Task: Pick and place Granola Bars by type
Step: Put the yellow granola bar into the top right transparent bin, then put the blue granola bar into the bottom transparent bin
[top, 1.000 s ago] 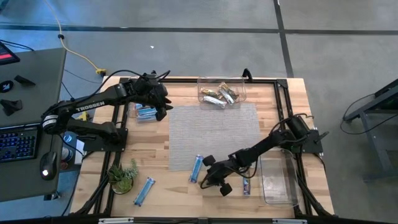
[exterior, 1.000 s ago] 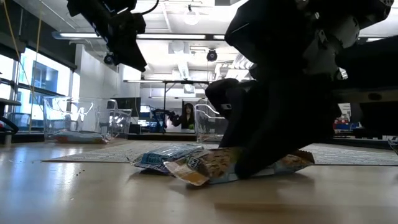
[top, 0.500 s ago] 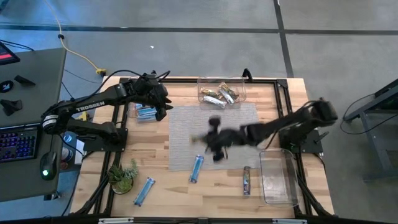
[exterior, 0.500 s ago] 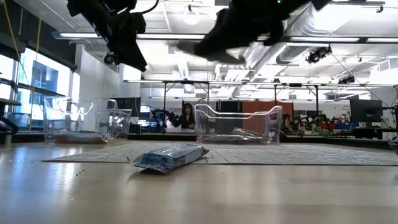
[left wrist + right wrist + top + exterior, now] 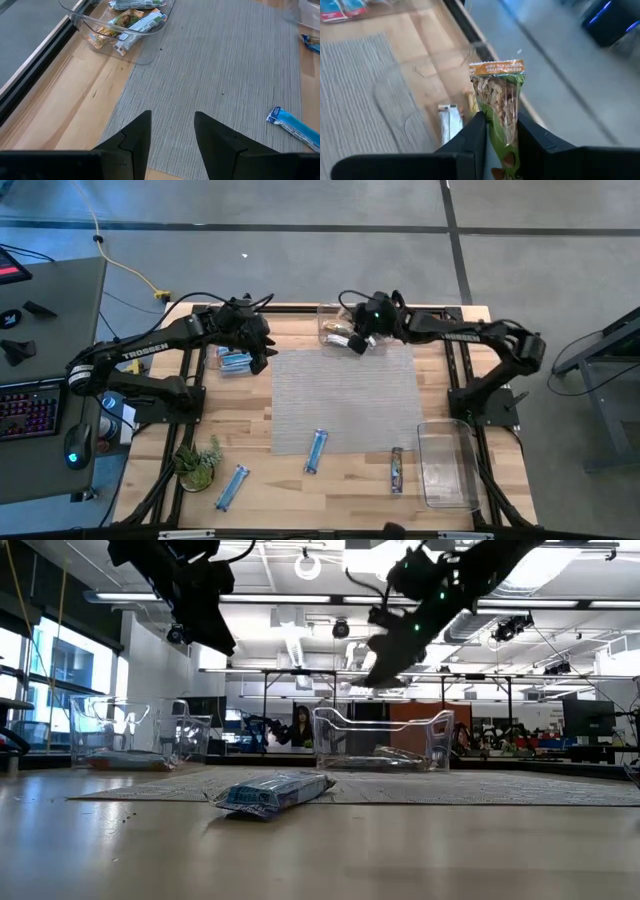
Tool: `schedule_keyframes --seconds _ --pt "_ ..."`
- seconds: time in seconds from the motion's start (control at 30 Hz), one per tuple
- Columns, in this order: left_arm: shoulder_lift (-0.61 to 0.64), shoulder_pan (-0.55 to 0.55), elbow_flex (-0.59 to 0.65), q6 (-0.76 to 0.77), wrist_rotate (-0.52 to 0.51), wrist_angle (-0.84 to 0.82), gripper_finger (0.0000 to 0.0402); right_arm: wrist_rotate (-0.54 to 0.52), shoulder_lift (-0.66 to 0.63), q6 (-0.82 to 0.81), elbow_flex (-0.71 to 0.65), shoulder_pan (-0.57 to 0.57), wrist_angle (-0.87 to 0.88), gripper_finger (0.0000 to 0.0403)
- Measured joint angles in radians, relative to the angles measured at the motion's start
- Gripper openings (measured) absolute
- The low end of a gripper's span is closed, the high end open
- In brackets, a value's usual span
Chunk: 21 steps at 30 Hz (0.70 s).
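Observation:
My right gripper [image 5: 362,323] [image 5: 385,668] hangs over the far clear bin [image 5: 385,332], shut on a tan-orange and green granola bar [image 5: 498,97]. Several silver and tan bars [image 5: 352,335] lie in that bin. My left gripper [image 5: 262,356] [image 5: 172,134] is open in the air at the table's far left, beside a clear bin holding blue bars [image 5: 235,361]. One blue bar [image 5: 317,450] [image 5: 272,790] lies flat on the grey mat's near edge. Another blue bar [image 5: 232,487] and a dark bar [image 5: 397,470] lie on the wood. My right gripper pinches the tan-orange and green bar between its two fingers at its green lower part [image 5: 501,131]. The bar sticks out past the fingertips, its orange-banded end [image 5: 497,67] free. It is lifted clear, above the far bin, and the gripper slants downward.
A grey mat [image 5: 345,395] covers the table's middle. An empty clear bin [image 5: 445,470] sits at the near right, a small green plant [image 5: 198,463] at the near left. A desk with a keyboard and mouse stands off the table's left. A person shows far off in the room [image 5: 300,727].
My right gripper has risen from the near edge of the table with the tan-orange and green bar, lifting it clear. It has swung fast across the mat toward the far edge and now hangs over the far bin. The left arm has kept still.

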<state>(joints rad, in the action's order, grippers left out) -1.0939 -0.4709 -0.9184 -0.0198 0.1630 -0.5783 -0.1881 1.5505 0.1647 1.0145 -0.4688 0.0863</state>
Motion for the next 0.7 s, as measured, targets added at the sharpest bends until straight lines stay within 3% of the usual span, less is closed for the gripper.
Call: schedule_keyframes --seconds 0.13,0.37,0.7 --pt "0.0 0.0 0.0 -0.001 0.0 0.0 0.0145 0.093 0.073 -0.001 0.0 -0.046 -0.014 0.0075" --pt "0.0 0.0 0.0 -0.001 0.0 0.0 0.0145 -0.008 0.176 0.103 0.0 -0.041 -0.057 0.0088" --pt "0.0 0.0 0.0 -0.001 0.0 0.0 0.0145 -0.004 0.198 0.103 0.0 -0.041 -0.121 0.0136"
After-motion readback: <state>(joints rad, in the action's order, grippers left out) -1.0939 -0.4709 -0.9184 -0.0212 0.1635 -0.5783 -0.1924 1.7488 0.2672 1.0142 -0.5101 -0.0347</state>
